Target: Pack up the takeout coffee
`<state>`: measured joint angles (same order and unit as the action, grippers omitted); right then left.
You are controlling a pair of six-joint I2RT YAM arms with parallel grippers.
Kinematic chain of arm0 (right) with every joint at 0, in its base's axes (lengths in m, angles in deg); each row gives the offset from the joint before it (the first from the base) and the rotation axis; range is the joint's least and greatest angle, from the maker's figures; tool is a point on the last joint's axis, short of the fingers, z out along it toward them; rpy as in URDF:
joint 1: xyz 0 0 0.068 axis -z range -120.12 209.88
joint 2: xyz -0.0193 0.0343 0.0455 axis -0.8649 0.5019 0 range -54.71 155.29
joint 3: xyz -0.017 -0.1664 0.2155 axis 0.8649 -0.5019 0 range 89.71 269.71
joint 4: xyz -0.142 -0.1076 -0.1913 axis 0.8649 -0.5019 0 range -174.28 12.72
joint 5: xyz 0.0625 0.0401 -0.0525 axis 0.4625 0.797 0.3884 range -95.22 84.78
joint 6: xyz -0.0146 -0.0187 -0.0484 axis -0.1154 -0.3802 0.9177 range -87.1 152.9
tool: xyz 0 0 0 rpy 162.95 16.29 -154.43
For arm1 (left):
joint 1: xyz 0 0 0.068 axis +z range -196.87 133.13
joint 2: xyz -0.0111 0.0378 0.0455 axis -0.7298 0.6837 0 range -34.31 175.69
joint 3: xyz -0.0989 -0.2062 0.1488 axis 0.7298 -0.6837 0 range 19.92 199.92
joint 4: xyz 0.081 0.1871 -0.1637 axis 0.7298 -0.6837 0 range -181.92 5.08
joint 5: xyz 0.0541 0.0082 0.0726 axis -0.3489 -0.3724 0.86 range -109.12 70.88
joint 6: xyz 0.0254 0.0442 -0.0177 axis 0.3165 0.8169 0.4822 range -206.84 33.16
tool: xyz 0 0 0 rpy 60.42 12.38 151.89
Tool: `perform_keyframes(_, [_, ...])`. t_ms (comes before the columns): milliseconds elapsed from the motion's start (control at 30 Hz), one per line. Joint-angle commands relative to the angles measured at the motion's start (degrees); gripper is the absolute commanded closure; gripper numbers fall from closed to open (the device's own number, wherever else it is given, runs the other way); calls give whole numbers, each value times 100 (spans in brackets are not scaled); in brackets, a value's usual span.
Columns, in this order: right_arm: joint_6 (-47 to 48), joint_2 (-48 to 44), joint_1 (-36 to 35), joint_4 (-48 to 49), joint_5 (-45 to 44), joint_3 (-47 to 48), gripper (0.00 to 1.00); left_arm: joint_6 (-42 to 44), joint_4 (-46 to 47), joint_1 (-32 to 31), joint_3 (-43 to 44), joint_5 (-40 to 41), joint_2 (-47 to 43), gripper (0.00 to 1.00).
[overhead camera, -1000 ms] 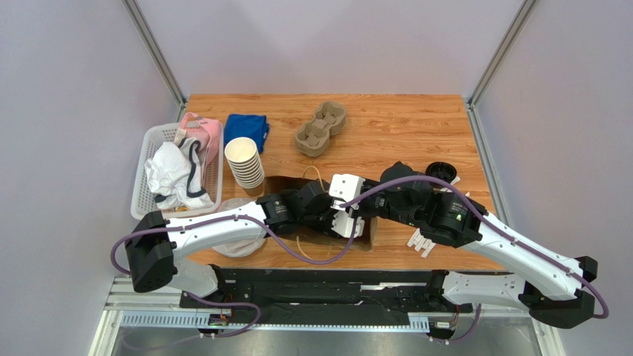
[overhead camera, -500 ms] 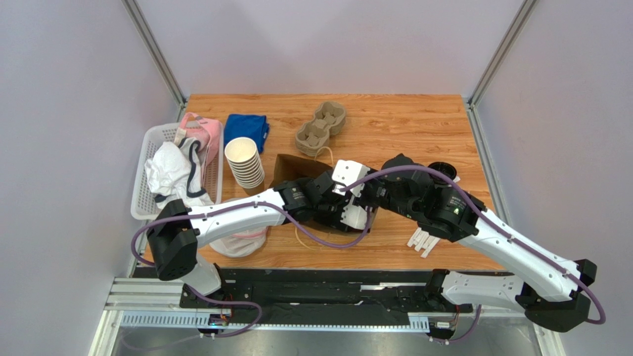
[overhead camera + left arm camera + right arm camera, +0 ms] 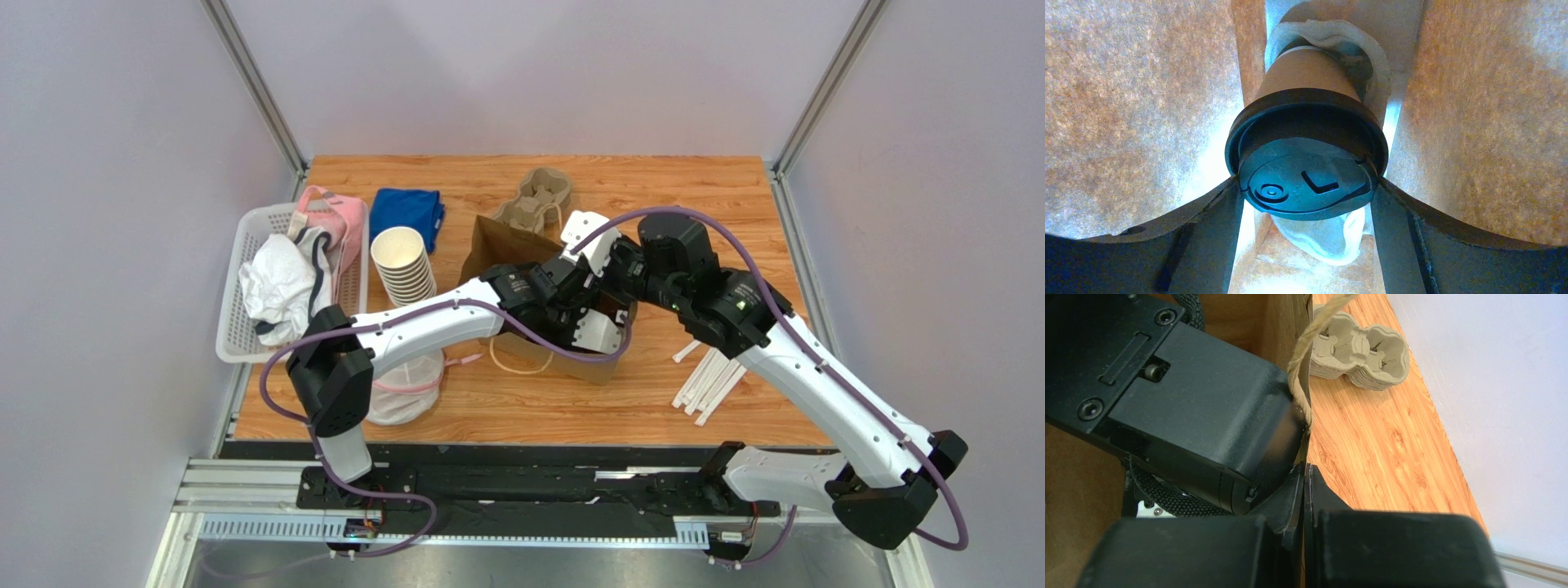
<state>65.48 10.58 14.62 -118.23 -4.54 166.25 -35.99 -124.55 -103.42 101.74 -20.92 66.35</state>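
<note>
The takeout coffee [image 3: 1306, 122] is matt paper under a glossy plastic lid [image 3: 1309, 177]; the paper bag [image 3: 1137, 92] round it looks rough and fibrous. At twelve o'clock, the cup carrier [image 3: 1361, 349] is coarse pulp, the desk [image 3: 699, 208] smooth wood.

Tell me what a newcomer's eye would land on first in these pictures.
Both arms meet at the brown paper bag in the middle of the table. Inside it, the left gripper clasps a black-lidded tan coffee cup, while the right gripper pinches the bag's rim. To the left, a stack of paper cups stands beside a white basket of cloths.
</note>
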Motion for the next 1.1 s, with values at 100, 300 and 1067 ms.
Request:
perform_keyframes(100, [-182, 211, 192, 70, 1522, 178, 100, 127, -914, 206, 44, -549, 920, 100])
perform_keyframes(300, [-94, 308, 499, 43, 1794, 117, 100, 153, -941, 285, 150, -637, 1315, 100])
perform_keyframes(1067, [310, 378, 852, 52, 2137, 64, 100, 92, -967, 400, 519, -681, 648, 36])
